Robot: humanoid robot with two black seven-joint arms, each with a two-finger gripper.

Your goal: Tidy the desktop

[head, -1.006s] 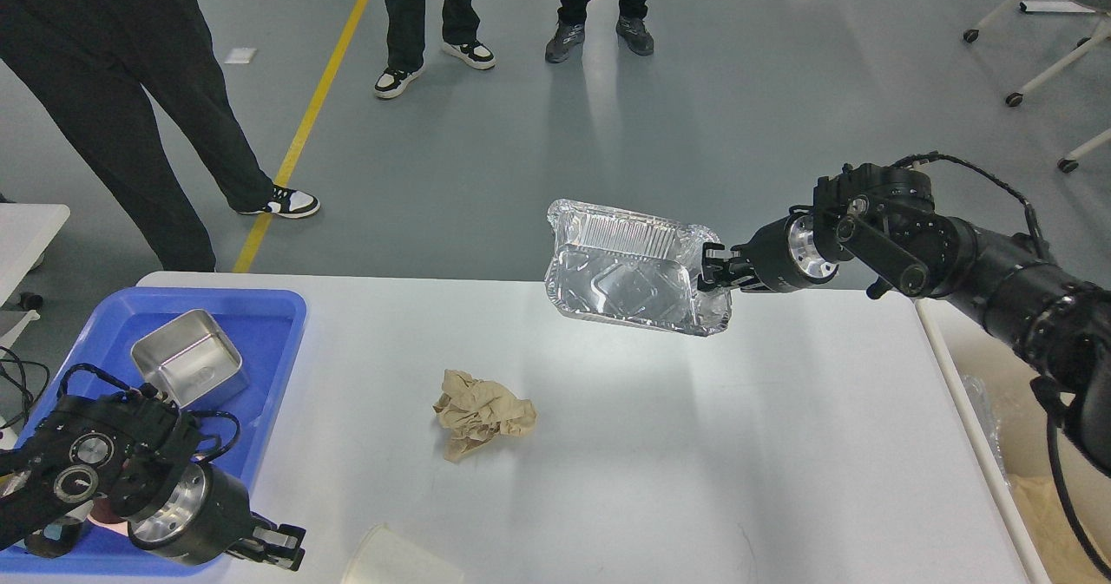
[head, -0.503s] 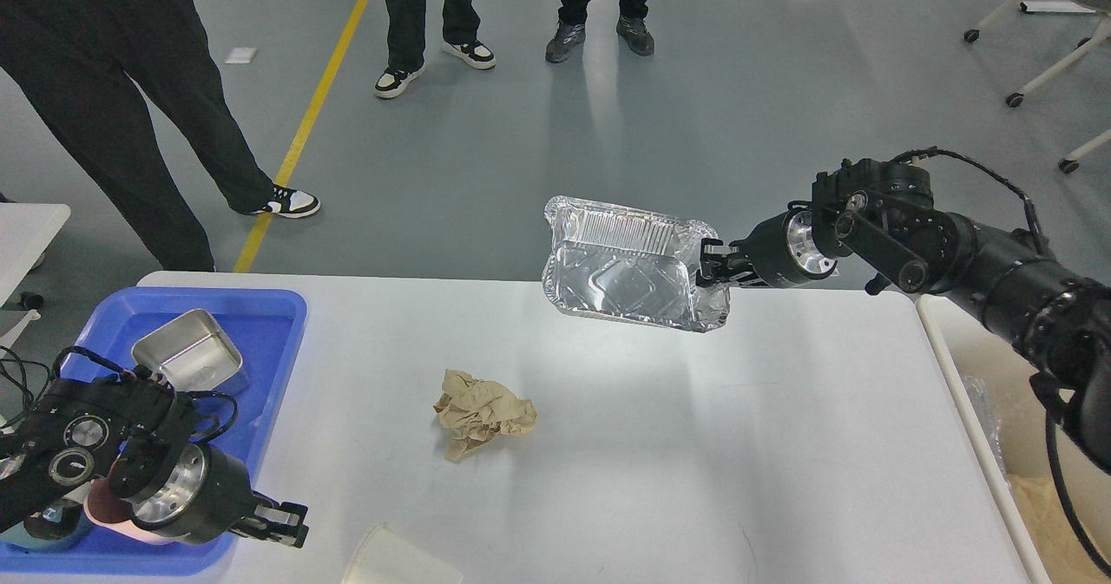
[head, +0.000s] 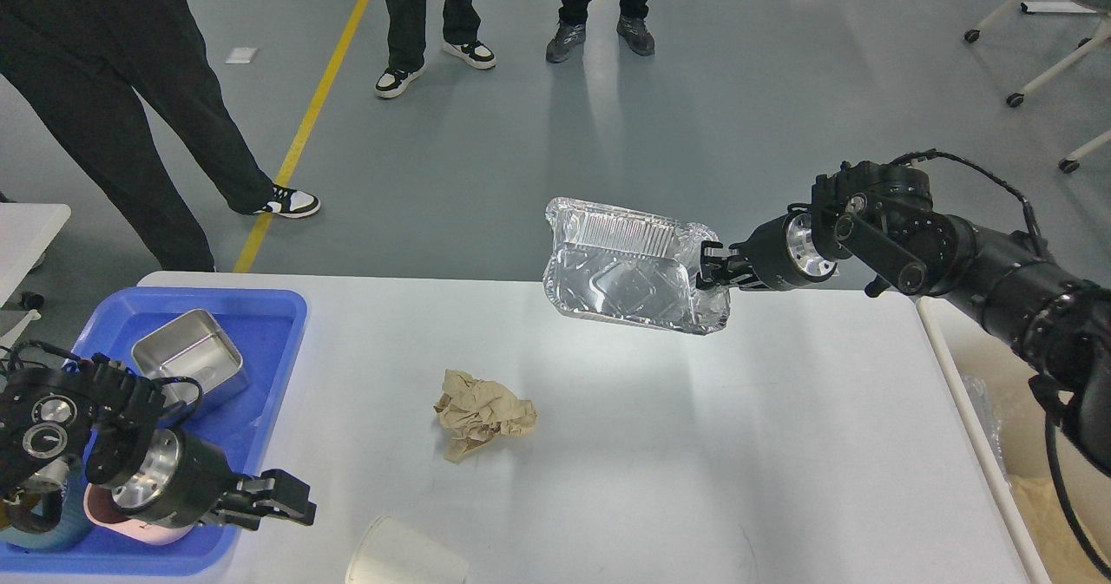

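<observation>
The desktop (head: 694, 445) is a wide white tabletop. Above its far edge hangs a silver foil tray (head: 621, 272), tilted with its open side toward me. My right gripper (head: 712, 267) is shut on the tray's right rim. A crumpled ball of brown paper (head: 482, 412) lies mid-table. A white paper cup (head: 404, 556) lies on its side at the front edge. My left gripper (head: 291, 504) hovers low over the front left of the desktop, beside the blue tray. Its fingers stand open with nothing between them.
The blue plastic tray (head: 269, 324) at the left holds a steel container (head: 187, 358) and a pink-white bowl (head: 130, 525) partly hidden by my left arm. A beige bin (head: 1007, 419) stands off the right edge. Several people stand beyond the far edge.
My left gripper has risen away from the front edge. The right gripper and the foil tray have hardly moved.
</observation>
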